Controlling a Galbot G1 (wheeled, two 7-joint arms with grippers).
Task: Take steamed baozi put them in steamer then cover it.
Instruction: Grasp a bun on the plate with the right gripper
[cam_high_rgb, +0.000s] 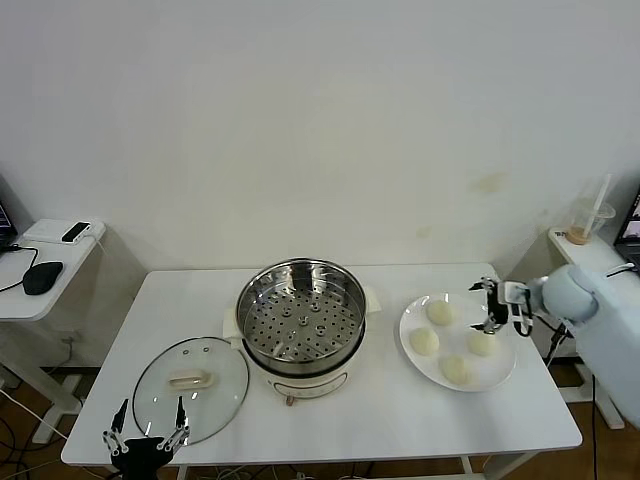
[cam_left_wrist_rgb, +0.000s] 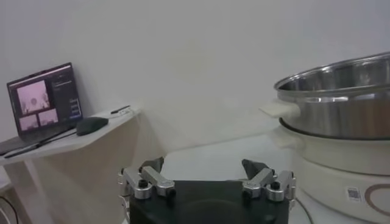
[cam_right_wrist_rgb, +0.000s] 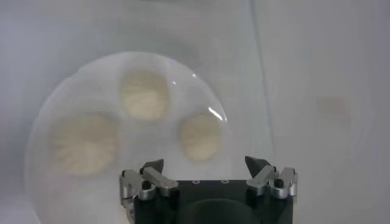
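Observation:
The steamer stands mid-table, its shiny pot uncovered and the perforated tray bare; its pot and cream base also show in the left wrist view. The cover, a glass lid with a cream handle, lies flat to its left. Several steamed baozi rest on a white plate to the right. My right gripper hovers open above the plate's far right part; below it a baozi sits just ahead of its fingertips. My left gripper waits open at the table's front left edge, holding nothing.
A low side table on the left carries a mouse, a phone and a laptop. Another small table at the right holds a plastic cup. The wall runs close behind the table.

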